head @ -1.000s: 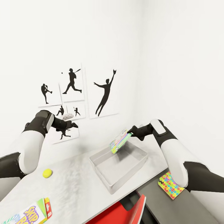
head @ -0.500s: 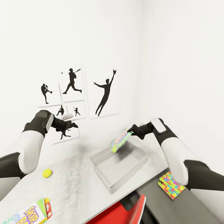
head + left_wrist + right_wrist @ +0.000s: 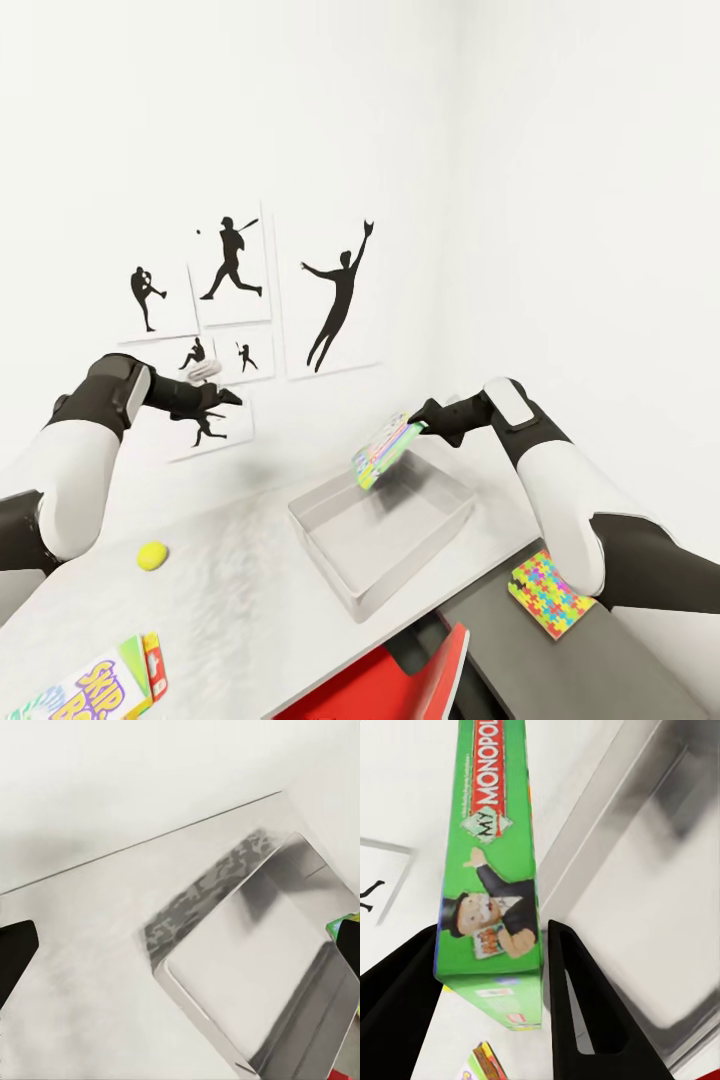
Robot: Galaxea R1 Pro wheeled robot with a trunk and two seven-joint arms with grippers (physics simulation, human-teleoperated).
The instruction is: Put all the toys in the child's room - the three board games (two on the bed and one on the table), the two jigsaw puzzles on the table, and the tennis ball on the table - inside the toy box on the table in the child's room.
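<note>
Green Monopoly box (image 3: 495,870) sits clamped between the right gripper's (image 3: 425,424) black fingers (image 3: 585,1012), tilted in the air over the far rim of the grey toy box (image 3: 330,560), which rests empty on the table (image 3: 230,620). From the toy box, the tennis ball (image 3: 152,555) lies at 9 o'clock, the SKIP-BO box (image 3: 95,690) at 8 o'clock on the near edge, and a jigsaw puzzle (image 3: 545,595) at 4 o'clock on the dark side unit (image 3: 560,680). Raised before the wall posters (image 3: 240,310), the left gripper (image 3: 215,398) holds nothing, fingers apart.
</note>
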